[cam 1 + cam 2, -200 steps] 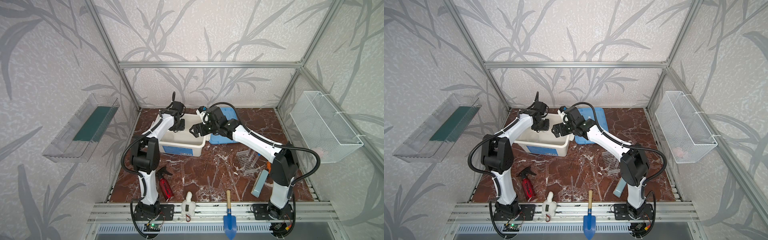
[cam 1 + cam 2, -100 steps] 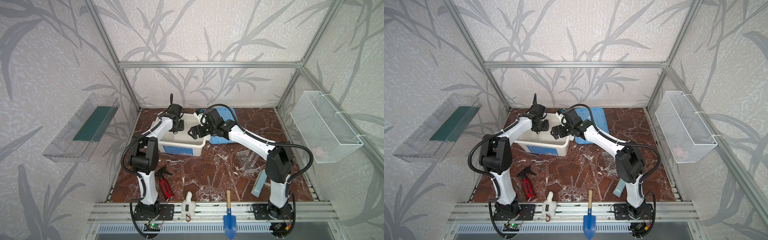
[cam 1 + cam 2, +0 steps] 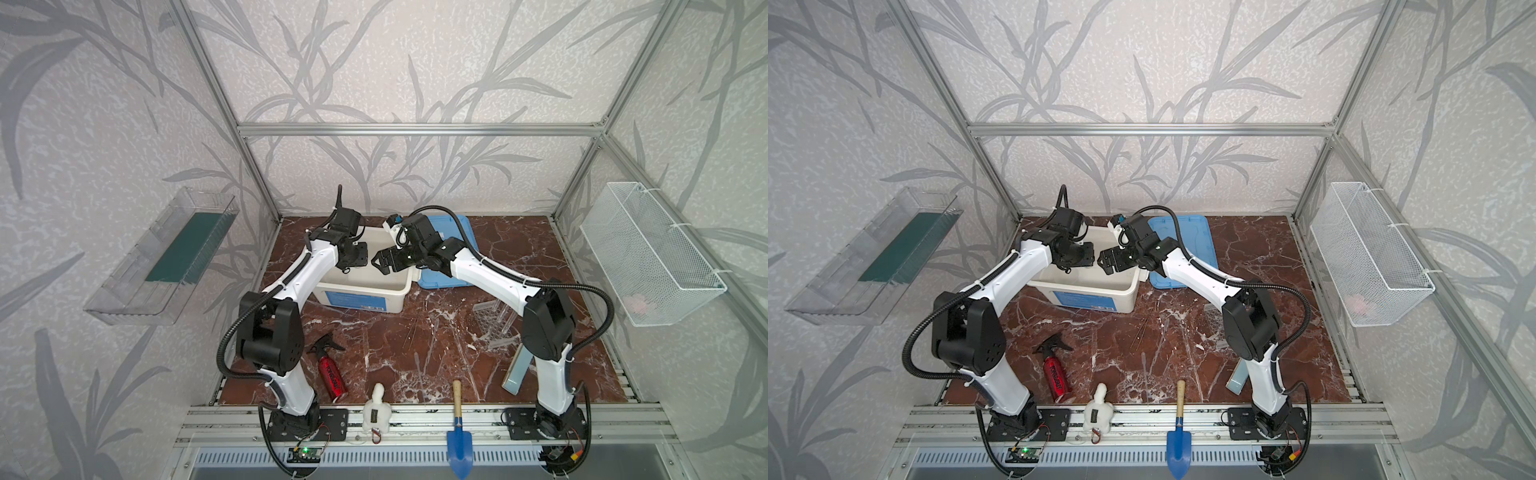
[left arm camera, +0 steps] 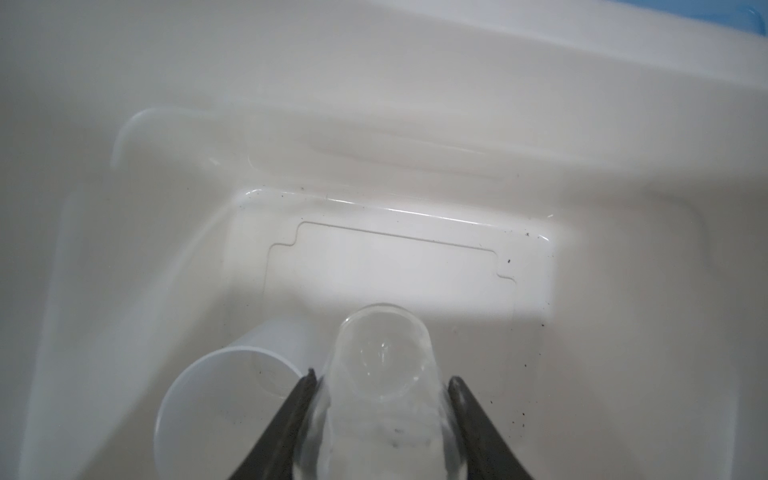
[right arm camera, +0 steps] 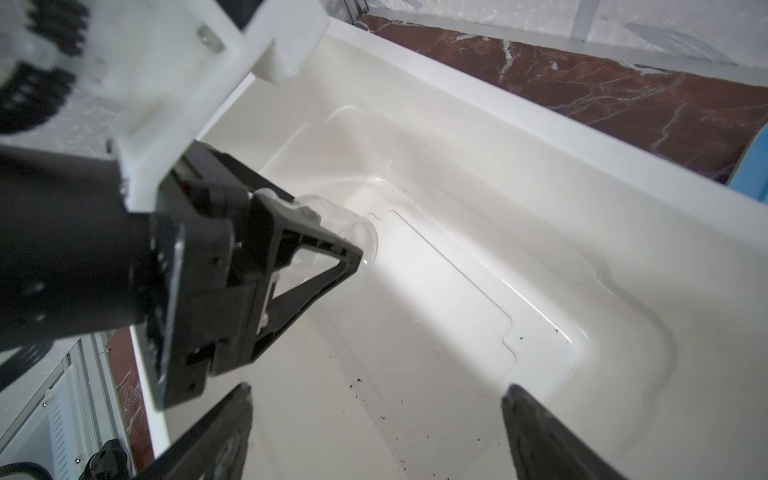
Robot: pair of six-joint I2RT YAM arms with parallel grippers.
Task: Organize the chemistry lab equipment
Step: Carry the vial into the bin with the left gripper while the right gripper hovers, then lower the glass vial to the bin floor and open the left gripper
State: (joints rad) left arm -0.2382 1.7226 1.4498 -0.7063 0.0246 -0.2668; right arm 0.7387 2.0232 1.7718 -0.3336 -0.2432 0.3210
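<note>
White bin (image 4: 415, 104) lies beneath the left tool (image 4: 382, 375) pinching a blurred, frame-cropped small clear glass bottle (image 4: 382, 349); right tool (image 5: 378, 387) spread.

No readable text; red canister (image 3: 331, 376) lettering too small.

On the marble tabletop (image 3: 519, 249) a red canister (image 3: 331, 374) is lying at about 7 o'clock, its black nozzle pointing to 12. A blue trowel (image 3: 458, 432) is lying across the front rail at 6 o'clock, blade outward. A white soft toy (image 3: 376, 411) is sitting between them. A white bin (image 3: 395, 299) is standing at 11 o'clock, with a blue lid (image 3: 436, 279) lying just beside it at its 3 o'clock.
</note>
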